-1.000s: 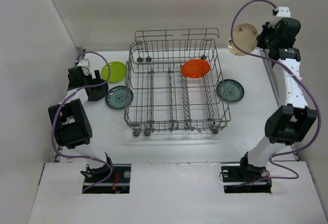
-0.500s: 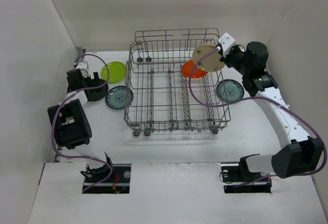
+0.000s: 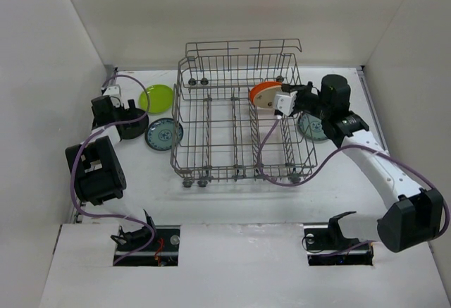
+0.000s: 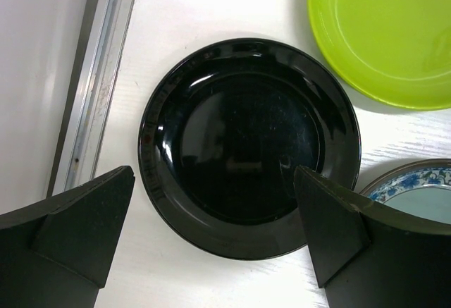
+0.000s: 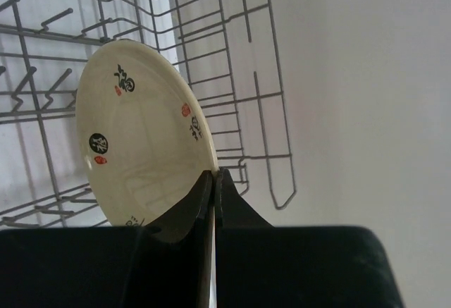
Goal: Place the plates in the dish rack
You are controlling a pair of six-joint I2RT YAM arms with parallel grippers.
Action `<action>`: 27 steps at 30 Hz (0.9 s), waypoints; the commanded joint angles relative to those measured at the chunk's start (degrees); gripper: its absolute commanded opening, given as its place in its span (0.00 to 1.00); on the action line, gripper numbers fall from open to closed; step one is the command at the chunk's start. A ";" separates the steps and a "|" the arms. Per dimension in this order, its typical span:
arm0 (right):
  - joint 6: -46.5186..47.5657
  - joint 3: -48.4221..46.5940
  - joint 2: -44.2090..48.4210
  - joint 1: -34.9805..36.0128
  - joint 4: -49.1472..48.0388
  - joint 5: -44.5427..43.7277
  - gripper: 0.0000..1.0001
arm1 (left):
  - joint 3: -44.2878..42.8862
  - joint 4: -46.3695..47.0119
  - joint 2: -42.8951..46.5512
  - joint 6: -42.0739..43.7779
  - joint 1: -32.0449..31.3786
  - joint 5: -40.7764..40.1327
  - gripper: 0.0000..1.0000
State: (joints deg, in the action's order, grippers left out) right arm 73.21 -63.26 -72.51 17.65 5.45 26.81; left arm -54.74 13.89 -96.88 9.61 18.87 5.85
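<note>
- The right tool [image 5: 213, 175] is pinching a cream plate [image 5: 141, 135] by its rim, its two black fingers [image 5: 184, 209] closing together at the plate's lower right edge.
- The plate is standing nearly on edge and leaning left, showing small black and red marks on the side facing the camera.
- The grey wire dish rack [image 5: 236, 75] is spreading behind the plate, with tines showing at left.
- A plain white surface [image 5: 366, 75] is filling the right side beyond the rack.
</note>
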 commanded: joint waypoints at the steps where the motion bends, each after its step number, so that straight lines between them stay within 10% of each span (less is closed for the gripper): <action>1: 8.87 -0.81 -0.69 0.41 -5.98 3.78 0.00 | 0.77 2.72 2.75 -0.38 0.51 0.57 1.00; 27: 6.07 6.93 -6.24 7.70 -14.94 -10.45 0.00 | 0.95 3.25 2.93 -0.82 0.51 0.39 1.00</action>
State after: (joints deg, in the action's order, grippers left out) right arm 79.50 -55.42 -78.61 24.58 -3.77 19.09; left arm -53.95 15.05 -96.88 9.56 18.87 5.82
